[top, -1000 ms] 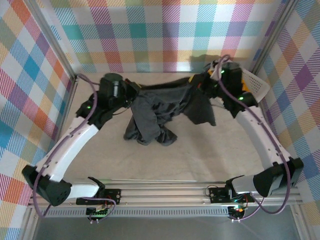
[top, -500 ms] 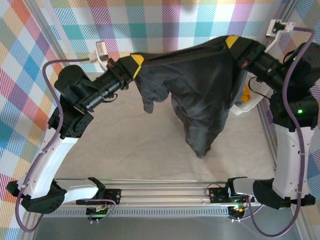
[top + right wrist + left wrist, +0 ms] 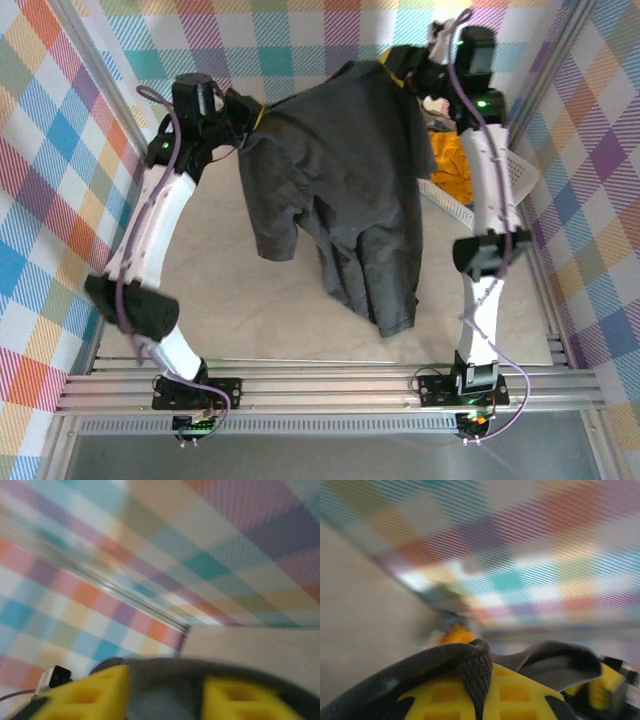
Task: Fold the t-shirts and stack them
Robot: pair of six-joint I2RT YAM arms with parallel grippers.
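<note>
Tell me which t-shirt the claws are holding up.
The dark grey t-shirt: it hangs stretched between the left claw and the right claw, while the mustard t-shirt lies bunched in the white basket at the right.

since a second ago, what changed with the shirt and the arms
The left gripper and right gripper rose and reached toward the back wall, lifting the dark grey t-shirt from a bunched heap; it hangs spread between them, the left still nearly shut on it, the right partly open. The mustard t-shirt and white basket stayed at the right.
</note>
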